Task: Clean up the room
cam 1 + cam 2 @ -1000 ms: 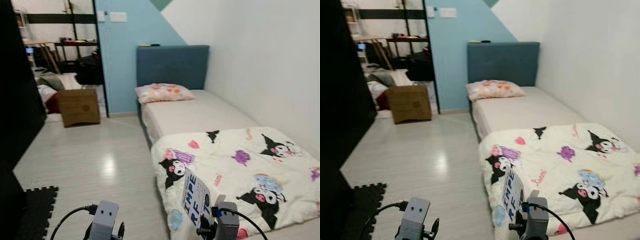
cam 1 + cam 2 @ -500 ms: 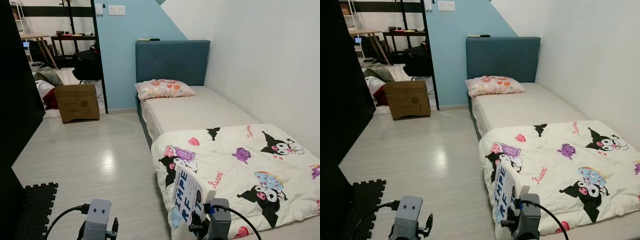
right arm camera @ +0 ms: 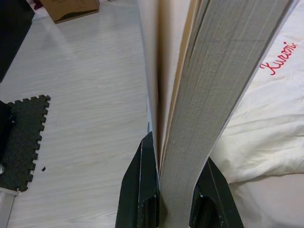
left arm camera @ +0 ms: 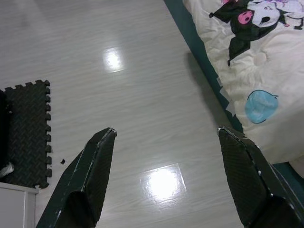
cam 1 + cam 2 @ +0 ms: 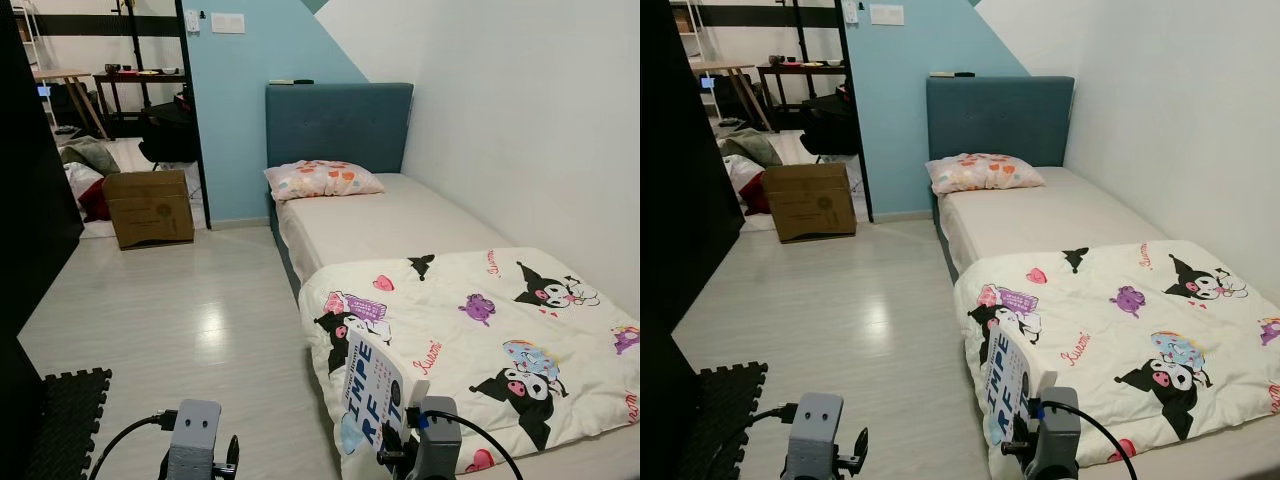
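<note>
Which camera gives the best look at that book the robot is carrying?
The left eye view: the book shows its lettered cover above the right gripper. The right eye view matches; the right wrist view shows just its page edges between the fingers.

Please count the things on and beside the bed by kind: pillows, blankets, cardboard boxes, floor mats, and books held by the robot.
Pillow: 1
Blanket: 1
Cardboard box: 1
Floor mat: 1
Book, held in the right gripper: 1
Total: 5
</note>
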Available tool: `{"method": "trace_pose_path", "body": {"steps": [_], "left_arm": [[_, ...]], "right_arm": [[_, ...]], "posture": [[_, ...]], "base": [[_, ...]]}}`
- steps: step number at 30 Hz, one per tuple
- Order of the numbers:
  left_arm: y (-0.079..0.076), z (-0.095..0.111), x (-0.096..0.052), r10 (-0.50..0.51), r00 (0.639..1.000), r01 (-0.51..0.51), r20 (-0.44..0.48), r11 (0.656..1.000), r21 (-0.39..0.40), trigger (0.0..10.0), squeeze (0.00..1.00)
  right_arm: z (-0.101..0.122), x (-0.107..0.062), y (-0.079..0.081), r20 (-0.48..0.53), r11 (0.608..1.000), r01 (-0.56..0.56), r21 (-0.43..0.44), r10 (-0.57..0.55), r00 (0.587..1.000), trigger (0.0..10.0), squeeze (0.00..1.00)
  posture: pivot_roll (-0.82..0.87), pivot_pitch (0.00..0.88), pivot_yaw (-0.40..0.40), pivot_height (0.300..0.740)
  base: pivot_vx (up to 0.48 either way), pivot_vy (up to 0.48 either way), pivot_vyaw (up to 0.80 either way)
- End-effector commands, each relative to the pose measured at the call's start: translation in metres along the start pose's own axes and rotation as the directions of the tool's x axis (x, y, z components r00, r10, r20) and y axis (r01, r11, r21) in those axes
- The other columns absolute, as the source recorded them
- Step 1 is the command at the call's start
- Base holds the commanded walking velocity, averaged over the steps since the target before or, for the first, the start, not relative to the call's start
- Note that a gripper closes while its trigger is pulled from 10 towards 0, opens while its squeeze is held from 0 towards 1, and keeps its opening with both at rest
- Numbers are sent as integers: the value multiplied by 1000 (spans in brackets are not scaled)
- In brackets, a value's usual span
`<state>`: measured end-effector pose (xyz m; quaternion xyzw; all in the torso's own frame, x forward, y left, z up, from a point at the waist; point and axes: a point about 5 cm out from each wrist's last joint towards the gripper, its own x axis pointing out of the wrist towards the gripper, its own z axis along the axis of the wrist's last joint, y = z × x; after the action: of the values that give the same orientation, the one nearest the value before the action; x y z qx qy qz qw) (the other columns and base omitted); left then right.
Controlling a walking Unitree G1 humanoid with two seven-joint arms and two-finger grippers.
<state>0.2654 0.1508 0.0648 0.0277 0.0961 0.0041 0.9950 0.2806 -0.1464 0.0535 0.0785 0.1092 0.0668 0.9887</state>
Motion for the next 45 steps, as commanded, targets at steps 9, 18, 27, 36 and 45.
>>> {"method": "trace_pose_path", "body": {"steps": [9,18,27,36,45], "left_arm": [[-1,-3,-1,-2,1000,1,-6,1000,-30,10000,0],[2,-3,-1,3,1000,-3,-5,1000,-30,10000,0],[3,-4,-2,7,1000,-7,-3,1000,-29,10000,0],[4,-4,-2,13,1000,-13,-2,1000,-29,10000,0],[7,-4,-2,27,1000,-28,-1,999,-29,10000,0]], "right_arm": [[3,2,4,21,999,-26,-30,26,999,10000,0],[3,4,10,18,996,-60,-70,62,998,10000,0],[3,4,14,16,992,-97,-83,99,995,10000,0],[2,4,18,15,990,-121,-68,122,992,10000,0],[2,6,18,10,987,-131,-94,132,991,10000,0]], "posture": [[35,118,-41,740],[40,114,-43,740],[43,105,-45,740],[46,103,-48,740],[51,106,-54,740]], "base": [[306,0,0],[311,0,0],[315,0,531],[313,0,0],[306,0,0]]}}
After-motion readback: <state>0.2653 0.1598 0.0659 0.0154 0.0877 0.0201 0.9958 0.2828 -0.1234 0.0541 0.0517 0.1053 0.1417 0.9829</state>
